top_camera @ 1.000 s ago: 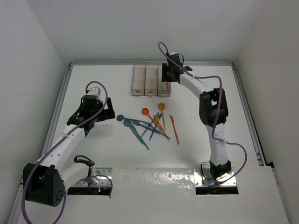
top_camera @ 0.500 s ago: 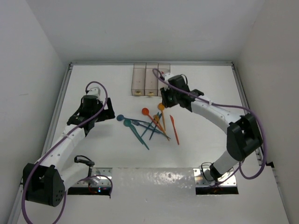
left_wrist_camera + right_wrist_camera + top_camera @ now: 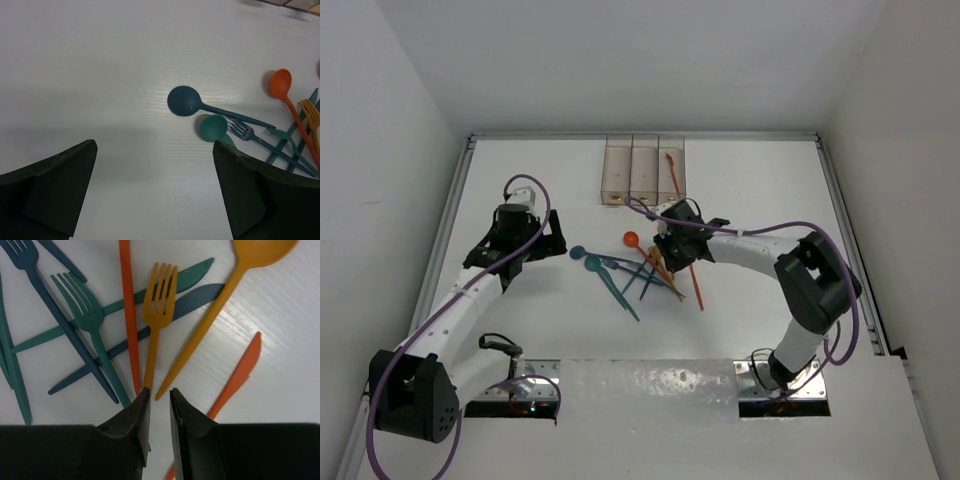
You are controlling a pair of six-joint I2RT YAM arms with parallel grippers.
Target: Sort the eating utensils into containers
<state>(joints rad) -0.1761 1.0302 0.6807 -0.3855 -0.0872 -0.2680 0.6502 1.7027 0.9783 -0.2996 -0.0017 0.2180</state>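
Sorting has barely begun: a single thin red-orange plastic fork point(image 3: 672, 168) lies in the right-hand bin of the three joined clear brownish plastic containers point(image 3: 618, 175), well beyond the right gripper point(image 3: 158, 392), while the other two bins look empty from above. The right gripper hangs low over the tangled heap of plastic utensils on the white table point(image 3: 520, 180), its fingers drawn nearly together with nothing visibly between them. The handle end of a yellow-orange fork point(image 3: 159, 290) sits just ahead of its fingertips, a yellow-orange spoon point(image 3: 260, 250) and a red-orange knife point(image 3: 240, 372) off to its right, and a teal fork point(image 3: 82, 305) to its left. The left gripper point(image 3: 154, 150) hovers with its fingers spread wide, a dark blue spoon point(image 3: 184, 100) and a teal spoon point(image 3: 214, 127) lying ahead of it, untouched. By the look of it, roughly ten pieces remain to be binned.
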